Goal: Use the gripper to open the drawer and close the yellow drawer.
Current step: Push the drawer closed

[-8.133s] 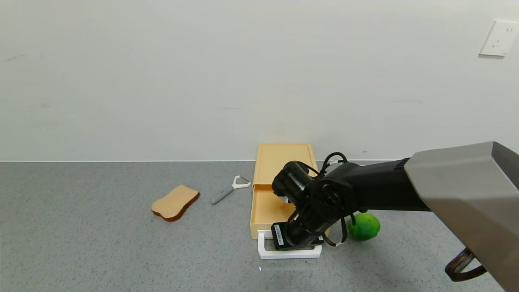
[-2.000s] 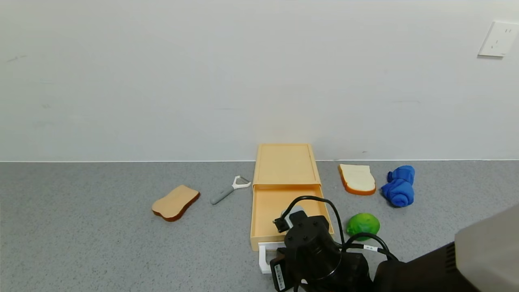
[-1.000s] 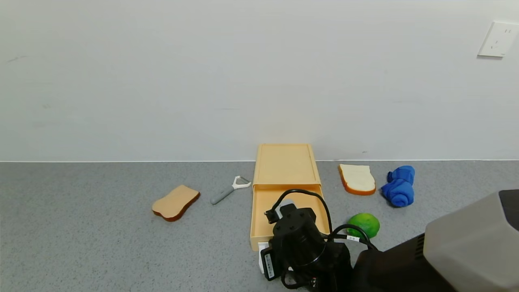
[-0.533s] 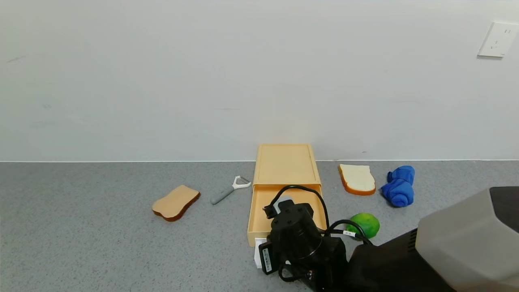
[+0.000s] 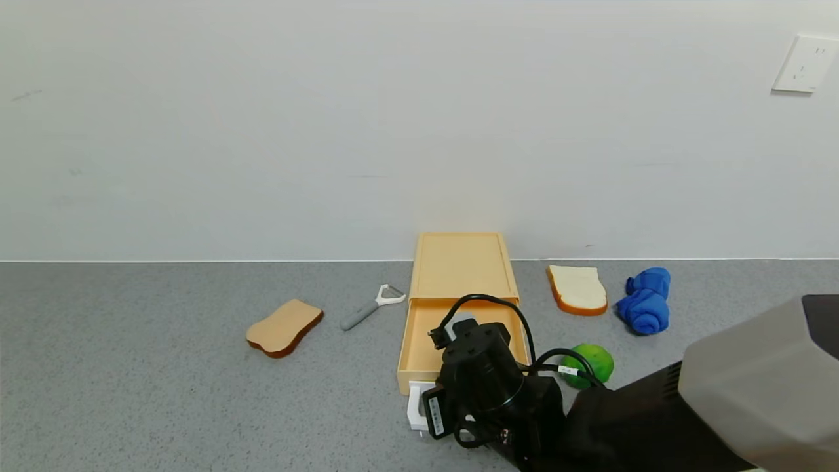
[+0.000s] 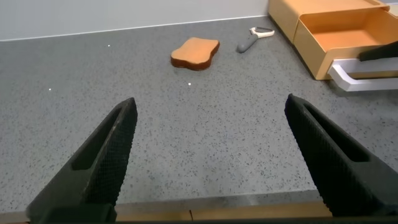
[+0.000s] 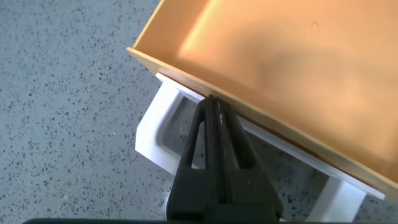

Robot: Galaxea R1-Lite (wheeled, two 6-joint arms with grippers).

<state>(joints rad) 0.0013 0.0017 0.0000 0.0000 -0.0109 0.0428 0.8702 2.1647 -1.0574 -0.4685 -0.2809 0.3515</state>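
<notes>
The right gripper (image 7: 214, 109), black fingers pressed together with nothing between, pokes through the white rectangular loop handle (image 7: 163, 127) of the smooth yellow drawer (image 5: 460, 292), its tray pulled out on speckled grey counter (image 5: 164, 380).

right arm reaches in from the lower right, cylindrical wrist and looping cables uppermost; the right hand (image 7: 213, 109) points forward and down, its fingers pressed together. left hand (image 6: 211, 155) hovers low, parked, fingers spread wide apart.
</notes>
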